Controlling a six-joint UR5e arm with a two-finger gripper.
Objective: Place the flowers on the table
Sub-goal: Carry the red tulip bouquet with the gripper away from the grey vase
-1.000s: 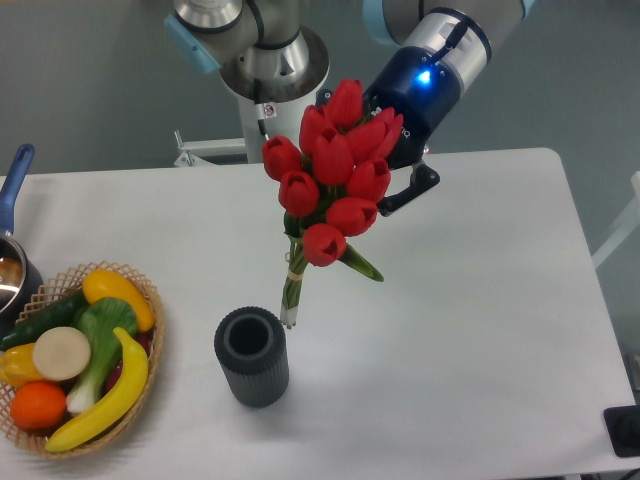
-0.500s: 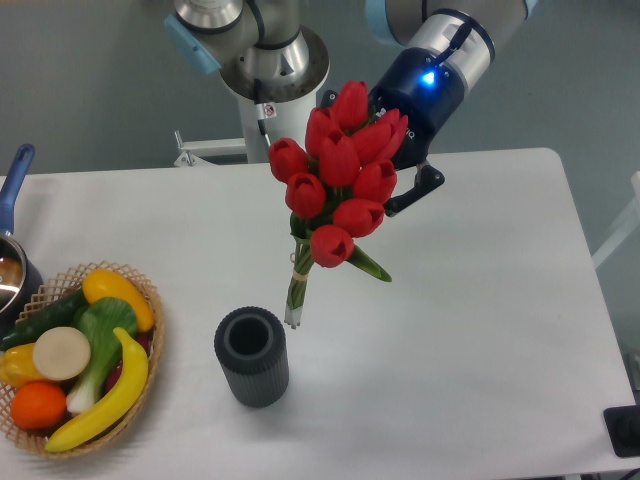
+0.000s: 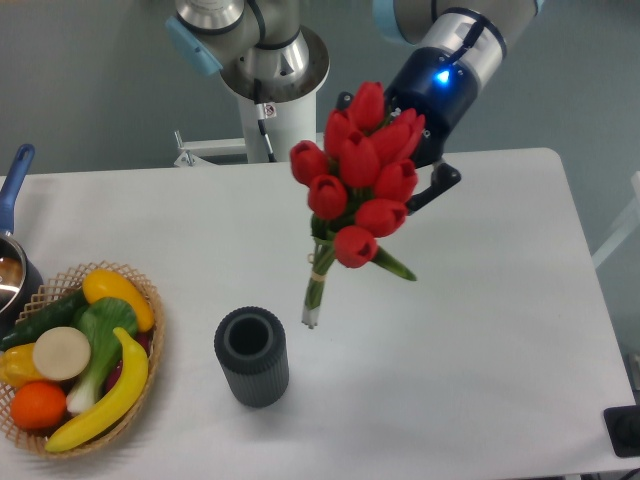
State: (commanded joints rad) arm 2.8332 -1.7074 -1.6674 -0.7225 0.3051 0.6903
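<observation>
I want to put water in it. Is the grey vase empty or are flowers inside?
Empty of flowers. The vase stands upright with a dark open mouth, and the tulips hang in the air beside it. Whether anything lies deep inside, cannot tell.

a ribbed dark grey vase [image 3: 252,357] stands upright, its mouth open to the camera. at the left edge sits a wicker basket [image 3: 150,345] holding a banana [image 3: 108,394], an orange [image 3: 39,405], a yellow pepper [image 3: 115,292], a cucumber [image 3: 45,318] and other produce. above it, a pot [image 3: 12,275] with a blue handle is partly cut off.
</observation>
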